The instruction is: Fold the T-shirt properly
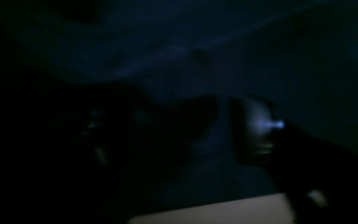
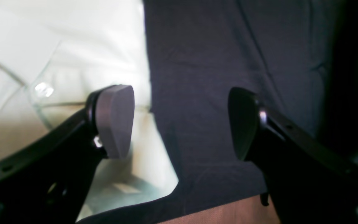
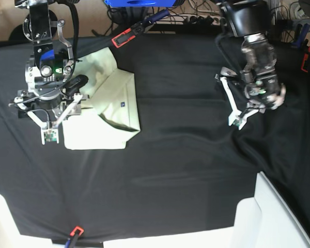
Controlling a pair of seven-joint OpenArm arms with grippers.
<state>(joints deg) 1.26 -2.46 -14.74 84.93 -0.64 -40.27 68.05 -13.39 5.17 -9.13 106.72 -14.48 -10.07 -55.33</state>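
Note:
The pale mint-green T-shirt (image 3: 108,103) lies folded into a compact shape on the left of the table, a tiny blue mark (image 3: 122,104) on its top layer. My right gripper (image 3: 59,119) hovers at the shirt's left edge. In the right wrist view this gripper (image 2: 180,124) is open, one pad (image 2: 113,121) over the T-shirt (image 2: 73,46) and the other over bare black cloth (image 2: 216,62). My left gripper (image 3: 243,116) is far to the right over the cloth, away from the shirt. The very dark left wrist view shows its fingers (image 1: 253,130) apart, holding nothing.
Black cloth (image 3: 186,165) covers the table. Red-tipped clamps hold it at the back (image 3: 125,37) and front edge (image 3: 75,232). White panels (image 3: 258,217) stand at the front right corner. Cables and gear lie behind the table.

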